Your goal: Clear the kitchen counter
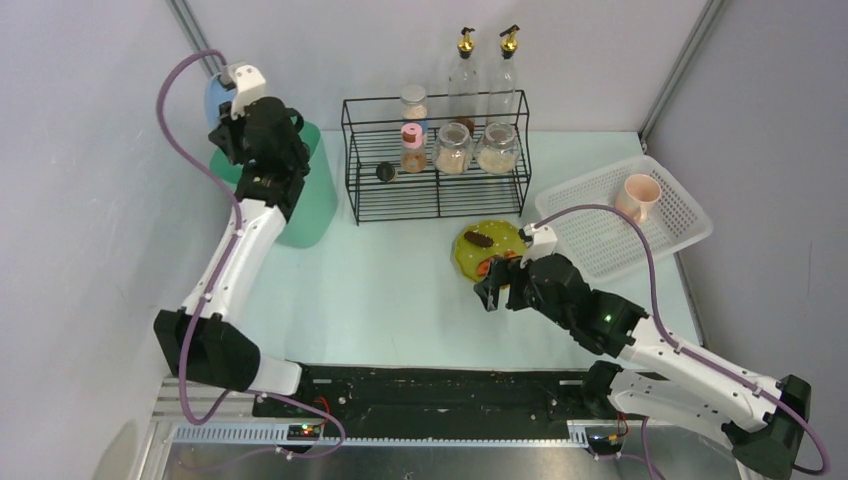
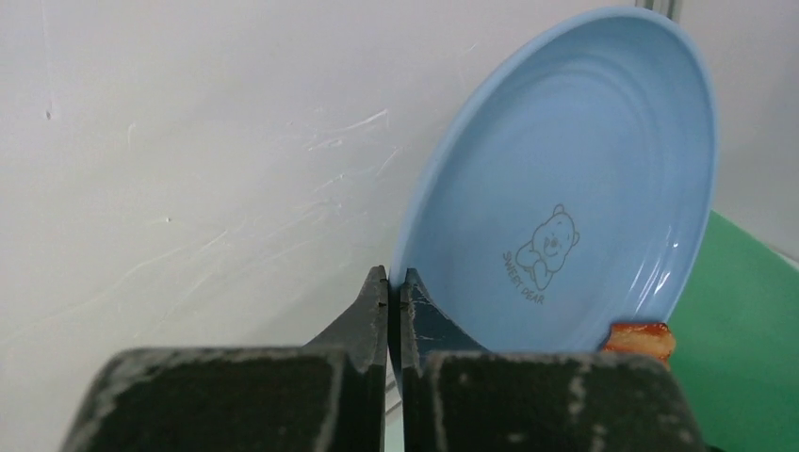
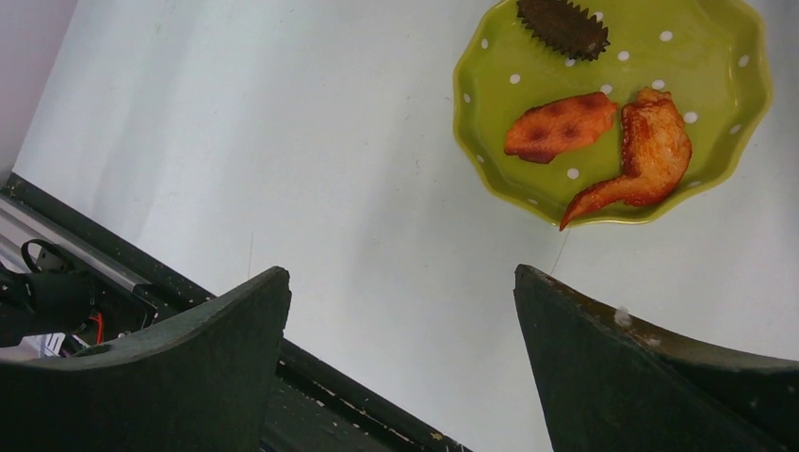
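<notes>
Blue plate (image 2: 565,188) up high at the far left: the left tool (image 2: 394,292) is pinched tight on its rim, tipping it steeply over the green bin (image 2: 754,358), presumably so the orange scrap (image 2: 641,339) at the low edge slides off. The right tool (image 3: 400,278) hangs spread wide, holding nothing, on the near side of the green dotted plate (image 3: 481,94) with its chicken wing (image 3: 650,151); it looks lined up for that rim. The pale table (image 1: 400,290) spans beneath everything. There's bare room left of that plate, the wire rack (image 1: 436,190) stands beyond it, and the white basket (image 1: 600,240) is close on the right.
</notes>
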`<state>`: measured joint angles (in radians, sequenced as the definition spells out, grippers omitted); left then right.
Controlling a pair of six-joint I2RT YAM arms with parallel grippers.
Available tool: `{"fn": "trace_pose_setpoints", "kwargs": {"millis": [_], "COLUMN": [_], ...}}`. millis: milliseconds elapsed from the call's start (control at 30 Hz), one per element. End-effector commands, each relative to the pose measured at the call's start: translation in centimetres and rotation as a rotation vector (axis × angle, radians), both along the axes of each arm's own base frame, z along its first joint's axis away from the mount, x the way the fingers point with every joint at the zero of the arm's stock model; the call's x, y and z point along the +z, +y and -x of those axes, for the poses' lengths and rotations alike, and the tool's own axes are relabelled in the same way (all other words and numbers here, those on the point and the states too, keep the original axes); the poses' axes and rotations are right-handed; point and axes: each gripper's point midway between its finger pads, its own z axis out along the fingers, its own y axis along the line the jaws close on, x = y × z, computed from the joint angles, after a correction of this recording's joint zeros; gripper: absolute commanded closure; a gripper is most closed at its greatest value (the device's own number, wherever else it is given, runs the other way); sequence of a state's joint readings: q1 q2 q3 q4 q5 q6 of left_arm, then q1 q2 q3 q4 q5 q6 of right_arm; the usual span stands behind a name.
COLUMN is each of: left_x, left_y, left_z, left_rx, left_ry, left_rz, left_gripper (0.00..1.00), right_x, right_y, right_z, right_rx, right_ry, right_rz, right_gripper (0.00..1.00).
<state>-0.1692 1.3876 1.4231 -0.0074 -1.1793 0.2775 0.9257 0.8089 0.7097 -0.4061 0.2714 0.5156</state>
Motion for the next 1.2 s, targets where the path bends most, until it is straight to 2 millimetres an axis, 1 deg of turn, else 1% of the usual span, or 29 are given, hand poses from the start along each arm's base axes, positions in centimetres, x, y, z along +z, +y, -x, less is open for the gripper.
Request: {"fn": "trace_pose_setpoints", "kwargs": {"millis": [0, 100, 300, 433, 567, 633, 733, 767, 800, 900, 933, 967, 1000, 1033, 1067, 1100, 1133, 1167], "left_x": [2.0, 2.0, 2.2, 3.0, 4.5, 4.9, 5.3, 5.5, 5.6, 6.3, 6.5, 6.5, 6.7, 6.8, 6.6, 6.7, 6.4, 6.2], "left_y": [-0.7, -1.0, -1.0, -1.1, -1.2, -1.7, -3.1, -3.3, -3.9, -4.6, -4.9, -5.0, -5.5, -5.9, -5.9, -6.5, -6.6, -7.5], "left_z": [0.4, 0.3, 0.8, 1.5, 2.7, 3.0, 3.3, 3.6, 3.7, 4.6, 4.5, 4.8, 4.6, 4.9, 5.4, 5.2, 5.6, 5.2], "left_rx": [0.077, 0.083, 0.093, 0.086, 0.075, 0.049, -0.006, -0.018, -0.039, -0.093, -0.131, -0.160, -0.206, -0.248, -0.269, -0.316, -0.337, -0.391], "left_ry": [-0.021, -0.006, -0.011, -0.035, -0.090, -0.106, -0.125, -0.126, -0.140, -0.182, -0.194, -0.199, -0.208, -0.220, -0.209, -0.235, -0.224, -0.244], "left_rz": [-0.063, -0.079, -0.080, -0.073, -0.054, -0.048, -0.033, -0.031, -0.019, 0.030, 0.044, 0.080, 0.095, 0.123, 0.134, 0.169, 0.184, 0.226], "left_gripper": [1.00, 1.00, 1.00, 1.00, 1.00, 1.00, 1.00, 1.00, 1.00, 1.00, 1.00, 1.00, 1.00, 1.00, 1.00, 1.00, 1.00, 1.00], "right_x": [0.7, 0.8, 0.8, 0.8, 1.0, 1.0, 1.1, 1.1, 1.1, 1.4, 1.3, 1.4, 1.4, 1.5, 1.7, 1.8, 2.1, 2.2], "right_y": [0.1, -0.1, -0.3, -0.1, -0.1, -0.2, -0.2, -0.2, -0.2, -0.1, -0.1, -0.1, 0.0, 0.0, 0.0, 0.1, 0.1, 0.2], "right_z": [0.1, 0.3, 0.4, 0.5, 0.6, 0.5, 0.5, 0.5, 0.6, 0.6, 0.7, 0.7, 0.8, 0.7, 0.7, 0.7, 0.7, 0.7], "right_rx": [0.000, -0.003, -0.006, 0.001, 0.001, -0.003, -0.005, -0.004, -0.002, 0.002, 0.004, 0.006, 0.008, 0.010, 0.010, 0.012, 0.014, 0.016], "right_ry": [-0.017, -0.019, -0.020, -0.014, -0.018, -0.021, -0.024, -0.023, -0.023, -0.025, -0.023, -0.022, -0.020, -0.020, -0.021, -0.021, -0.024, -0.027], "right_rz": [-0.031, -0.032, -0.037, -0.044, -0.050, -0.048, -0.049, -0.051, -0.052, -0.061, -0.060, -0.063, -0.063, -0.061, -0.063, -0.062, -0.067, -0.066], "right_gripper": [0.08, 0.08, 0.08, 0.08, 0.08, 0.08, 0.08, 0.08, 0.08, 0.08, 0.08, 0.08, 0.08, 0.08, 0.08, 0.08, 0.08, 0.08]}}
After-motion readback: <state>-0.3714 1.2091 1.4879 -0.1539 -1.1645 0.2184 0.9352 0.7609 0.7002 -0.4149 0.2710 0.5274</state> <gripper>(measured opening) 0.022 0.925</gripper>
